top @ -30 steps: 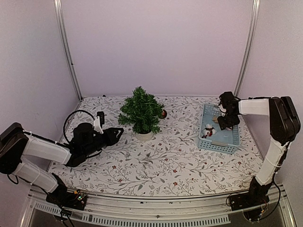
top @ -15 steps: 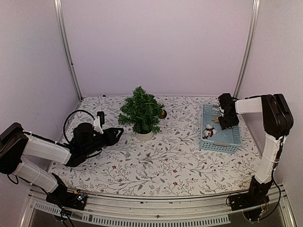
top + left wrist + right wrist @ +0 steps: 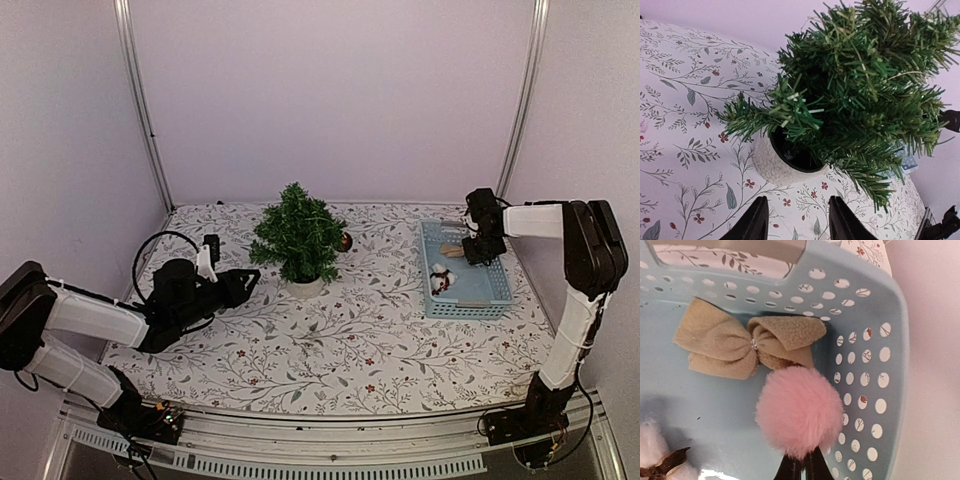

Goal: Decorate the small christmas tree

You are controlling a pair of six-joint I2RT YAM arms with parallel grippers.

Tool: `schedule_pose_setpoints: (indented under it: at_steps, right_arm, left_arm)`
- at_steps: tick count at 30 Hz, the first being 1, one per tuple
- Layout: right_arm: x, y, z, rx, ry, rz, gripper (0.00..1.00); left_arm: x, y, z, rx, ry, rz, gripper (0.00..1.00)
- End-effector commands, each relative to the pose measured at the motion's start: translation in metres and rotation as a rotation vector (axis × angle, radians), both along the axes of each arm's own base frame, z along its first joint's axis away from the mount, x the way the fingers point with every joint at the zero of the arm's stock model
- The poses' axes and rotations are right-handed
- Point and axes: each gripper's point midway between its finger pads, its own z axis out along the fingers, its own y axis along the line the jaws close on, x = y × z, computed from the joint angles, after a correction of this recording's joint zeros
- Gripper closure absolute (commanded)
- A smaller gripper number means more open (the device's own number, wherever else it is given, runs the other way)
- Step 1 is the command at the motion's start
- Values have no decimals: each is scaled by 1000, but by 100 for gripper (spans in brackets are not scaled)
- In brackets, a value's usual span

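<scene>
holding the pink pompom (image 3: 800, 410) pinched by its lower edge, our right gripper (image 3: 802, 462) has its fingers all but together, low inside the blue basket (image 3: 468, 308) at the right of the table (image 3: 330, 350). the small christmas tree (image 3: 298, 235) stands upright well apart to its left, mid-table, so we judge the carry runs leftward. our left gripper (image 3: 797, 222) is nearer, jaws part open and empty, the white pot (image 3: 771, 165) just ahead.
</scene>
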Motion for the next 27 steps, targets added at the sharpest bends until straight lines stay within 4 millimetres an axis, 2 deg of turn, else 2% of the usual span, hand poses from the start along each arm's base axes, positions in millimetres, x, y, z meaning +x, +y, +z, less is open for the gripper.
schedule_pose_setpoints:
  at_steps: [1,6,10,15,21,27]
  right_arm:
    - [-4,13,29,90,-59,27,100]
    - [-14,32,47,207,-95,82,100]
    - [-23,46,66,291,-134,127,100]
    - [-35,67,104,414,-227,211,100]
    - [-52,92,160,555,-356,332,100]
    - [-81,137,212,790,-447,521,100]
  left_arm:
    - [5,2,12,4,-32,13,58]
    - [4,4,12,16,-27,17,57]
    - [1,5,13,30,-24,7,53]
    - [-2,6,16,38,-28,-7,51]
    - [-8,6,28,31,-70,-26,49]
    - [-27,2,58,-5,-222,-109,50]
